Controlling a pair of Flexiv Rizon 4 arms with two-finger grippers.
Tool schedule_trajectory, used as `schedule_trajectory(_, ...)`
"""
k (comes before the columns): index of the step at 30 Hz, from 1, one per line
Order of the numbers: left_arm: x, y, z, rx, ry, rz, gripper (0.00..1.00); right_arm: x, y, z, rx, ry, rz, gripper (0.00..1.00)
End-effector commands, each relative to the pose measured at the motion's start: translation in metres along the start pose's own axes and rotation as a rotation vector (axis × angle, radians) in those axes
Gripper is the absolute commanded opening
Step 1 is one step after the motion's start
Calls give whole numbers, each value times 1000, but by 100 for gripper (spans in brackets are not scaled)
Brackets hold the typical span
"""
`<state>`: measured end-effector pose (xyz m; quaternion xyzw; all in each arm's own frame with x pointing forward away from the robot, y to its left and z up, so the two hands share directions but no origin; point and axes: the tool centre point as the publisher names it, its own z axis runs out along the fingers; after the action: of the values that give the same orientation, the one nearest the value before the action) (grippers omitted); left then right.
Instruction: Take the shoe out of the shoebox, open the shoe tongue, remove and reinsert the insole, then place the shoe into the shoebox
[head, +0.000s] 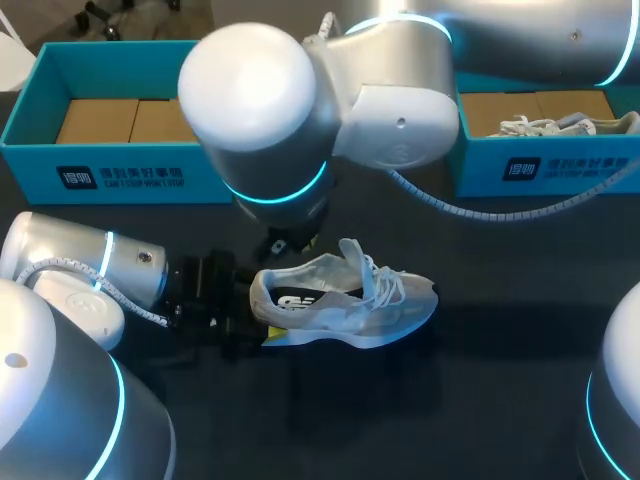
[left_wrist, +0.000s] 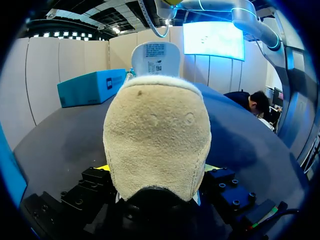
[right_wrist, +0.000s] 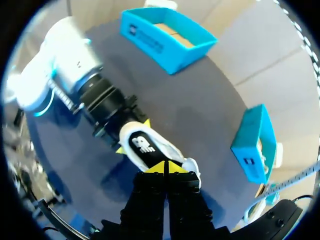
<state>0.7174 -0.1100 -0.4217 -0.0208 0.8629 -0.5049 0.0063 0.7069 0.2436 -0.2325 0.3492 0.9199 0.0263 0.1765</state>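
**Item 1, shoe** (head: 345, 305): a grey-white trainer, standing on its sole near the middle of the dark bench (head: 500, 400). It was outside both boxes. The toe pointed right and the heel left. The laces were loose and the tongue (head: 352, 255) stood up.

**Item 2, my left claw** (head: 258, 312): low over the bench at the left, gripping the shoe by the heel with one yellow tip on either side. In the left wrist view the tan back of the heel filled the space between the fingers.

**Item 3, my right claw** (right_wrist: 165, 167): above the shoe's heel end. The fingers were closed with their yellow tips touching. I could not tell whether anything was pinched between them.

**Item 4, left shoebox** (head: 120, 178): blue, at the far left of the bench, with brown card inside.

**Item 5, right shoebox** (head: 545, 168): blue, at the far right, holding a second white shoe (head: 560, 125).
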Motion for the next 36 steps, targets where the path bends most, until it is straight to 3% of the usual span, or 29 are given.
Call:
schedule_trajectory(1, -3, 2, 2, -3, -1, 0, 0, -3, 5, 4, 21, 60, -117, 0)
schedule_trajectory(4, -3, 2, 2, -3, -1, 0, 0, 2, 3, 4, 49, 85, -154, 0)
schedule_trajectory(28, -3, 2, 2, -3, -1, 0, 0, 2, 3, 4, 49, 85, -154, 0)
schedule_trajectory(36, -3, 2, 2, -3, -1, 0, 0, 3, -1, 16, 87, 133, -288, 0)
